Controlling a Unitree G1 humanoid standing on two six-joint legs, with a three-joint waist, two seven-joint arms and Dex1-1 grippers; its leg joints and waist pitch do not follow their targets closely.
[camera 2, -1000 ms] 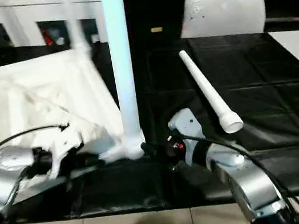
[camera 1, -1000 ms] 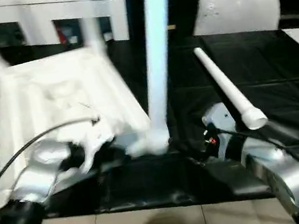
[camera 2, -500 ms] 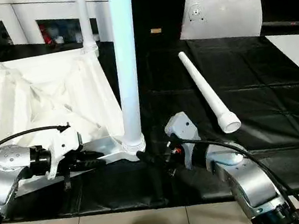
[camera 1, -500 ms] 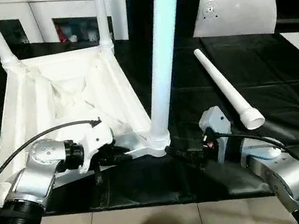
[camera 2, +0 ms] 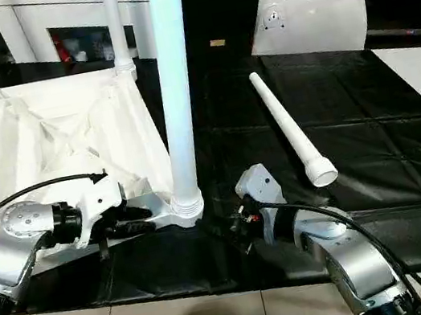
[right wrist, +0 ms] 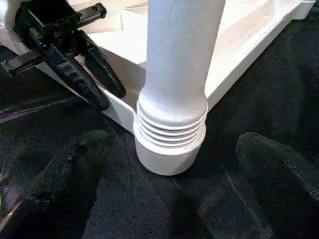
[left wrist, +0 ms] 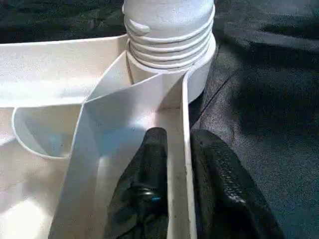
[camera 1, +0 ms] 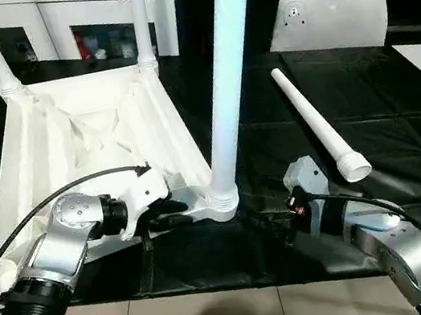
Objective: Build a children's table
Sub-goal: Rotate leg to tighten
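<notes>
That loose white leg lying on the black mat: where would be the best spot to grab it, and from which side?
Probably the slim middle of the loose leg, taken from above with the fingers across it. It lies flat on the black mat, tapered, its flared open end toward the robot, so the shaft is narrower in the middle and both its sides are free. The wide-open right gripper is nearest.
</notes>
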